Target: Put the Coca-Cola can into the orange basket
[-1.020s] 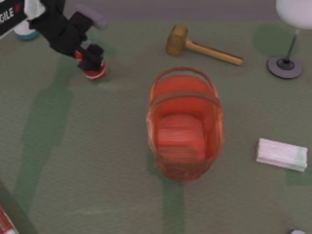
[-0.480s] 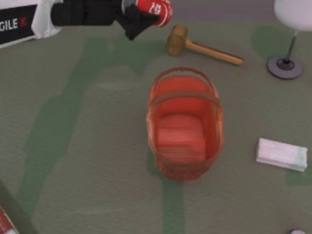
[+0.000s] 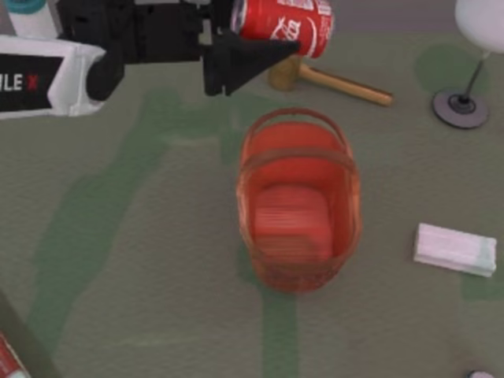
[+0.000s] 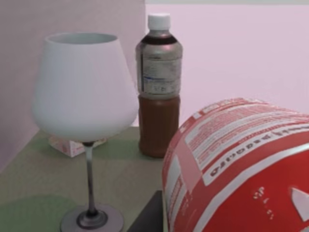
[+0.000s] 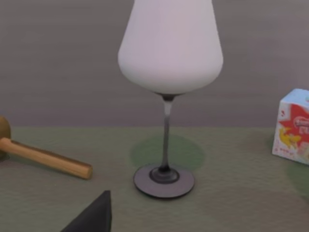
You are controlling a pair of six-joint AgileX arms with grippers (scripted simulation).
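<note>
Orange basket (image 3: 298, 206) sits mid-bench, mouth up, empty, handle arched across the opening. Beyond it the left gripper (image 3: 264, 43) has its fingers clamped on the Coca-Cola can (image 3: 283, 22), carried on its side, high above the mallet (image 3: 319, 73) so it clears the handle. Needs to come nearer, over the opening. Wine glass (image 3: 472, 55) far right. Right gripper's fingers: cannot tell.
</note>
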